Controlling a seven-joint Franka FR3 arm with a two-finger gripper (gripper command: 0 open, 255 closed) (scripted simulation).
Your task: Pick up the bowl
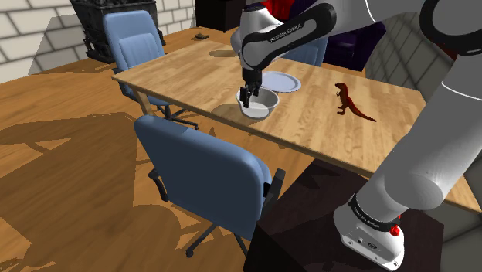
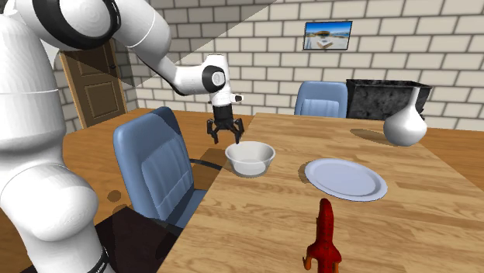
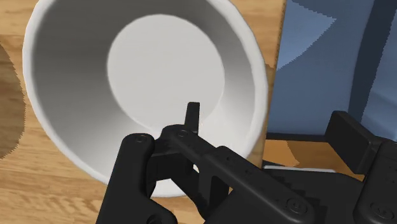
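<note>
Looking down, you see the claw open wide astride the rim of the white bowl, holding nothing; one finger is over the inside. The bowl stands on the wooden table.

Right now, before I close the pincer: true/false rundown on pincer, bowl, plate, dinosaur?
1. The pincer is open. True.
2. The dinosaur lies in the bowl. False: the bowl is empty, and the dinosaur stands on the table, apart from it.
3. The plate lies flat on the table beside the bowl. True.
4. The bowl is upside down. False: it sits upright, mouth up.
5. The pincer straddles the bowl's rim, one finger over the inside and one outside. True, by the wrist view.
</note>
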